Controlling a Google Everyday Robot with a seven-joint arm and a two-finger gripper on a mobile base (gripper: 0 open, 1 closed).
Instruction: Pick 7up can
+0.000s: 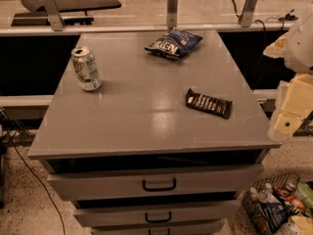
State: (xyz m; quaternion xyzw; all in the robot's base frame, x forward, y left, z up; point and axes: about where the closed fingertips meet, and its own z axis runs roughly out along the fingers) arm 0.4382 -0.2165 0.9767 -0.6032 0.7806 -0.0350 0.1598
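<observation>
The 7up can (86, 68) stands upright on the left part of the grey cabinet top (146, 131). It has white and green sides and a silver top. My gripper (289, 112) shows as a pale cream shape at the right edge of the view, beyond the cabinet's right edge. It is far to the right of the can and holds nothing that I can see.
A blue chip bag (173, 43) lies at the back middle of the top. A dark snack bar (209, 103) lies right of centre. Drawers with black handles (159, 184) are below. A wire basket of bottles (279, 207) sits on the floor, lower right. A railing (146, 28) runs behind.
</observation>
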